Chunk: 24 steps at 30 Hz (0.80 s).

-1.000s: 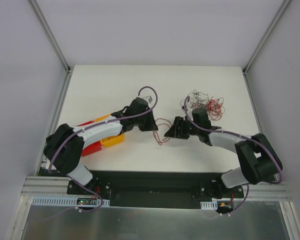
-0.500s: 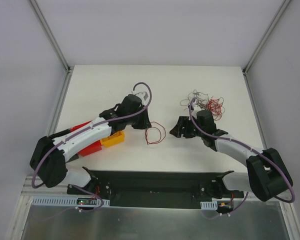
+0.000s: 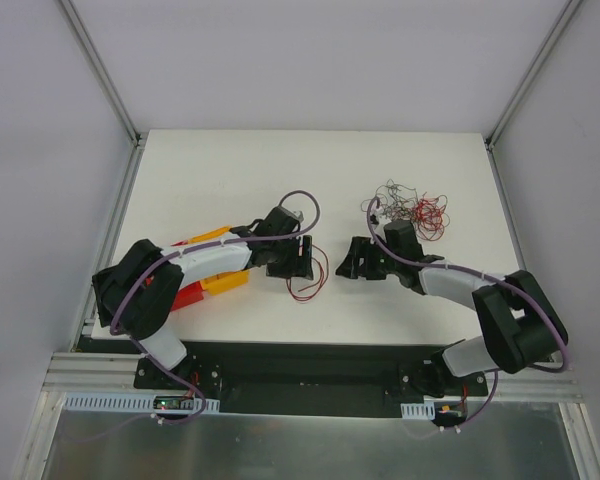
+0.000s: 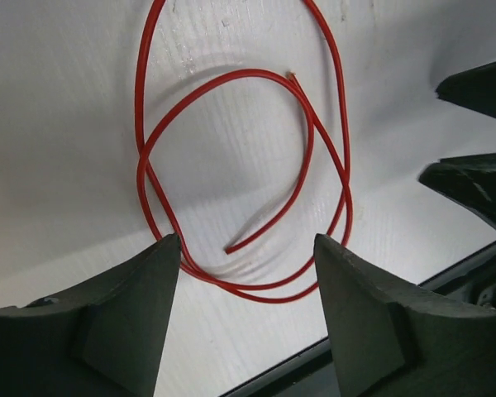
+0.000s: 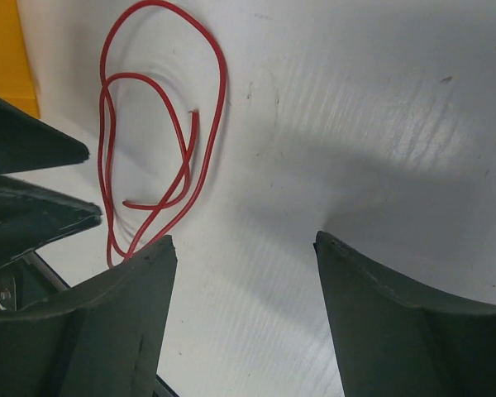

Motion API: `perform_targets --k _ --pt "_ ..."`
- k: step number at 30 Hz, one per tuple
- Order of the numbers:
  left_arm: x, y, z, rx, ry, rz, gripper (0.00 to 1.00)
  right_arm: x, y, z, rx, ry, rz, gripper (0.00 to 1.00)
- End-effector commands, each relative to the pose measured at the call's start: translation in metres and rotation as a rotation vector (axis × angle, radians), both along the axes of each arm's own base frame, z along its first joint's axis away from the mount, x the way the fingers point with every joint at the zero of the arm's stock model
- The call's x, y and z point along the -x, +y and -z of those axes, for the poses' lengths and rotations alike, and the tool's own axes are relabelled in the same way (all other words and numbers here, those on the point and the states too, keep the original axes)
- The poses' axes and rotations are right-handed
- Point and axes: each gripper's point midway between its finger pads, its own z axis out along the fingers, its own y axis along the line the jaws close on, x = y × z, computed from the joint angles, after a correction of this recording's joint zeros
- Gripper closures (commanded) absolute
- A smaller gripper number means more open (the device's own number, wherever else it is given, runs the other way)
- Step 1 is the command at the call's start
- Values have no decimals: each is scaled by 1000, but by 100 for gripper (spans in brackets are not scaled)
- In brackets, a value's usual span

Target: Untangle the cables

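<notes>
A loop of thin red wire (image 4: 140, 161) lies on the white table (image 3: 220, 180) at frame centre, between the left gripper (image 4: 246, 248) and right gripper (image 5: 244, 248), both spread apart, with the tangle of thin red and black wires (image 3: 407, 208) at upper right.

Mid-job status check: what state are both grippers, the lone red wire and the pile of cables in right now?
left gripper: open, gripping nothing, poised over the lone red wire.
right gripper: open, empty.
lone red wire: lying loosely coiled on the table, both ends free, apart from the pile.
pile of cables: tangled, red and black strands mixed, behind the right gripper.
</notes>
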Motion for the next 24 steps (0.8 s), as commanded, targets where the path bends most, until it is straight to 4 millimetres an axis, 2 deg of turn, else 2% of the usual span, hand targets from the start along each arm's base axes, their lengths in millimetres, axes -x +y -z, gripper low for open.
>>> perform_targets --k 1,4,5,8,12,13,16,18,20,24 --pt "-7 6 -32 50 -126 -24 28 -8 16 -15 -53 -18 -36 30" --pt "-7 13 -32 24 -160 2 13 -9 17 -13 -52 -13 -38 30" --pt "-8 14 -30 9 -165 19 12 -9 18 -13 -55 -11 -40 30" --pt "-18 20 -21 -41 -140 32 13 -6 25 -12 -73 5 -62 31" --pt "-36 12 -12 -75 -139 109 20 -3 34 -9 -82 25 -86 33" --pt "-40 13 -1 -110 -121 122 21 -4 35 -10 -85 25 -88 33" --pt "-53 11 8 -164 -122 142 22 -3 36 -10 -93 27 -92 33" --pt "-58 10 15 -184 -124 153 29 -2 36 -10 -95 28 -94 33" --pt "-62 12 22 -216 -130 151 43 -3 38 -12 -100 22 -99 33" --pt "-60 18 34 -323 -161 156 59 -3 38 -10 -101 31 -99 33"
